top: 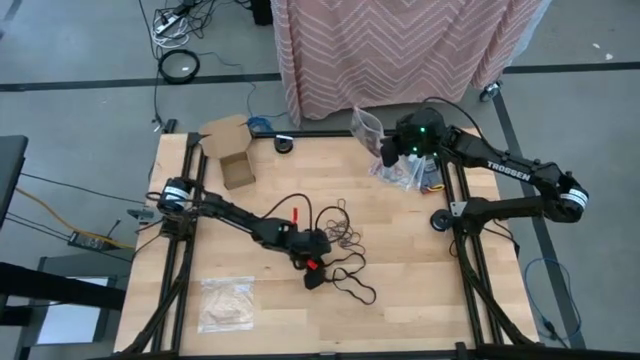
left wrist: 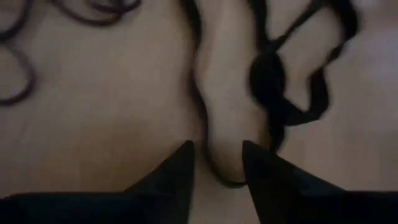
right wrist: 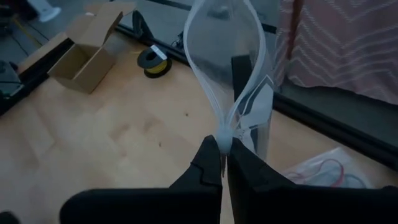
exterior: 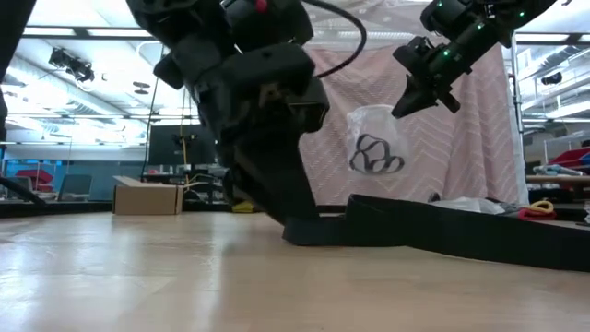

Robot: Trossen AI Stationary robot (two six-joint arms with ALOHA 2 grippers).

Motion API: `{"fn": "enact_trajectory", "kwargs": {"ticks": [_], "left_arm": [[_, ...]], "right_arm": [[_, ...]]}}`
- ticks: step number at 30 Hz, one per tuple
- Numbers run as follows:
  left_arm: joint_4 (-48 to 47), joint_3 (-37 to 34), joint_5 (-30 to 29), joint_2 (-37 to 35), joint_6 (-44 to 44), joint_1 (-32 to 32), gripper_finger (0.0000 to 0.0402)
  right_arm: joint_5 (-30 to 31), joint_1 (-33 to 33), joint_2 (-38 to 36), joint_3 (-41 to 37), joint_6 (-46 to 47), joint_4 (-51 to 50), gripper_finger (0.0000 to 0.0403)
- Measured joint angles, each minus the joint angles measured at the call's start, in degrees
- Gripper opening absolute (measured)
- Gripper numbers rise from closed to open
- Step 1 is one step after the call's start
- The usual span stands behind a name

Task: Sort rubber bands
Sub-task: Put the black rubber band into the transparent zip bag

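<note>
Black rubber bands [top: 342, 237] lie loose on the wooden table near its middle, with more of them [top: 352, 283] toward the near edge. My left gripper [top: 316, 272] is low over them and open. In the left wrist view its fingertips [left wrist: 217, 160] stand on either side of one end of a black band's loop [left wrist: 229, 182]; whether they touch it I cannot tell. My right gripper [top: 386, 150] is raised at the table's far right, shut on a clear plastic bag [exterior: 373, 138] that has black bands inside. My right gripper pinches the clear bag's rim [right wrist: 222, 134] between its two fingers, both walls together at that spot, while the mouth beyond gapes open. The fingers slant down from the table's right side. The bag hangs below them [exterior: 373, 148], clear of the table.
An open cardboard box [top: 232, 160] and a tape roll [top: 285, 145] sit at the far left. A clear bag of tan bands [top: 225, 300] lies near the front left. More bags [top: 405, 172] are piled under the right arm. A pink cloth [top: 400, 50] hangs beyond the far edge.
</note>
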Motion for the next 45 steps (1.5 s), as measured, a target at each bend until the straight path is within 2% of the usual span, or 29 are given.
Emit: {"fn": "enact_trajectory", "kwargs": {"ticks": [3, 4, 11, 14, 19, 21, 26, 29, 31, 35, 38, 41, 43, 45], "left_arm": [[-5.8, 1.9, -1.1, -1.8, 2.3, 1.3, 0.0033], [-7.6, 2.8, -1.8, -2.8, 3.3, 1.8, 0.0017], [-20.9, 9.5, -10.5, -11.4, 12.7, 5.5, 0.0003], [-23.1, 12.1, -11.6, -14.2, 14.8, 7.3, 0.0002], [-23.5, 12.2, -4.4, -10.8, 8.3, 8.4, 0.0010], [-24.7, 12.0, -2.4, -8.0, 6.3, 8.1, 0.0025], [-21.1, 12.0, 7.5, -3.7, 5.8, 7.4, 0.0087], [-20.5, 12.0, 6.9, -1.6, 5.7, 6.0, 0.0132], [-20.1, 12.1, 4.5, -0.3, 5.7, 4.8, 0.0158], [-20.1, 12.1, -0.4, 2.8, 5.8, 2.5, 0.0190], [-18.2, 12.1, -0.9, 4.6, 5.8, 1.5, 0.0193], [-17.9, 12.3, -1.7, 5.2, 5.6, 1.0, 0.0176], [-18.5, 12.3, -2.9, 5.3, 5.9, 0.9, 0.0147], [-19.8, 12.4, -3.7, 5.2, 7.3, 0.9, 0.0101]], "right_arm": [[-1.1, 0.0, 0.0, 0.0, 0.0, -1.3, 0.0000], [-1.5, 0.0, 0.0, 0.0, 0.0, -1.7, 0.0000], [-7.5, 0.9, 0.0, 0.0, -0.2, -1.8, 0.0000], [-7.9, 1.9, 0.0, 0.0, -0.2, -2.4, 0.0000], [-7.9, 2.2, 0.1, 0.0, -0.2, -4.7, 0.0000], [-8.0, 2.1, 0.0, 0.0, -0.2, -5.2, 0.0000], [-7.7, 2.2, 0.0, 0.0, -0.2, -5.5, 0.0000], [-7.6, 2.2, 0.0, 0.0, -0.2, -5.7, 0.0000], [-7.2, 2.2, 0.0, 0.0, -0.2, -5.7, 0.0000], [-7.0, 2.2, 0.0, 0.0, -0.3, -6.0, 0.0000], [-6.8, 2.2, 0.0, 0.0, -0.3, -6.1, 0.0000], [-6.7, 2.2, 0.0, 0.0, -0.3, -6.2, 0.0000], [-6.6, 2.2, 0.0, 0.0, -0.3, -6.5, 0.0000], [-6.7, 2.2, 0.0, 0.0, -0.3, -6.5, 0.0000]]}}
